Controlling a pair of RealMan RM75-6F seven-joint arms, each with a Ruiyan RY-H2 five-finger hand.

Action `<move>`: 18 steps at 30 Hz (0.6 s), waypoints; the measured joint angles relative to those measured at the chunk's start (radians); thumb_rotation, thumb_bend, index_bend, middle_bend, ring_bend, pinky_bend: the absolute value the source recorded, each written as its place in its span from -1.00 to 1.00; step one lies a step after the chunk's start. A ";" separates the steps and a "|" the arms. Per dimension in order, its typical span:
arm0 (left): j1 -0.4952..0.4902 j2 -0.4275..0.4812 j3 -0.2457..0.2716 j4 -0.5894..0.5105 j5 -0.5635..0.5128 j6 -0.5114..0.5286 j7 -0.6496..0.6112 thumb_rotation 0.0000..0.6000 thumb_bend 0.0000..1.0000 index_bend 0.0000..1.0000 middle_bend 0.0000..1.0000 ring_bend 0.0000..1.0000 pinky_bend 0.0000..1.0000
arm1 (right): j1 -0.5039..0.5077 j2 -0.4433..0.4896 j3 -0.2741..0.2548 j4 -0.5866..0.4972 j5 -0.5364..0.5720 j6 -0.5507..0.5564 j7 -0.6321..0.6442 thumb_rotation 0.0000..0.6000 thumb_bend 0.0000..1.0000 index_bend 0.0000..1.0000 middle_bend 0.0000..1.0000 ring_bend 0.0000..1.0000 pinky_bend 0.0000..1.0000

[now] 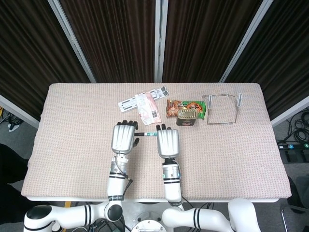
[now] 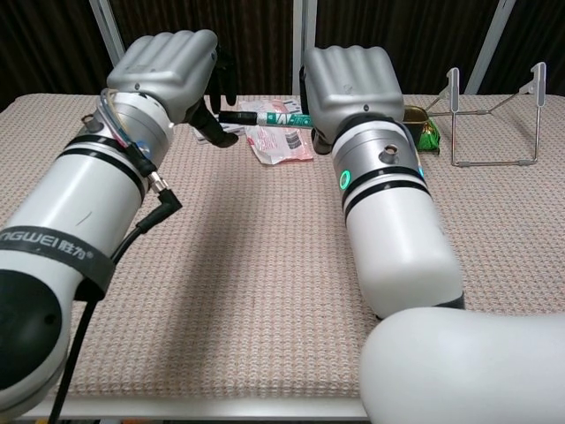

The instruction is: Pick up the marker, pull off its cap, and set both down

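My right hand (image 1: 166,141) (image 2: 349,75) grips the green-and-white marker (image 1: 150,134) (image 2: 281,117) by its barrel and holds it level above the table. The marker's black cap (image 1: 139,134) (image 2: 233,116) points toward my left hand (image 1: 124,137) (image 2: 172,66). That hand is right at the cap's end. The cap tip lies between its thumb (image 2: 216,132) and its fingers, which are still apart. The cap sits on the marker.
Behind the hands lie a white card (image 1: 129,102), a pink-and-white packet (image 1: 148,110), a snack bag (image 1: 186,107) with a tin can (image 1: 186,116) on it, and a wire stand (image 1: 223,108). The beige mat (image 1: 231,154) covers the table.
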 measured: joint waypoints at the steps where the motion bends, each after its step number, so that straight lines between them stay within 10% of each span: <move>1: -0.003 0.000 0.002 0.005 -0.003 0.003 0.002 1.00 -0.62 0.02 0.06 -0.11 0.09 | 0.001 -0.001 0.000 0.002 -0.002 0.000 -0.001 1.00 -0.30 0.37 0.26 0.30 0.63; 18: -0.006 0.035 0.060 -0.013 -0.027 0.052 0.048 1.00 -0.51 0.10 0.13 -0.04 0.14 | -0.004 -0.008 -0.004 0.016 -0.008 -0.002 -0.013 1.00 -0.30 0.37 0.26 0.29 0.62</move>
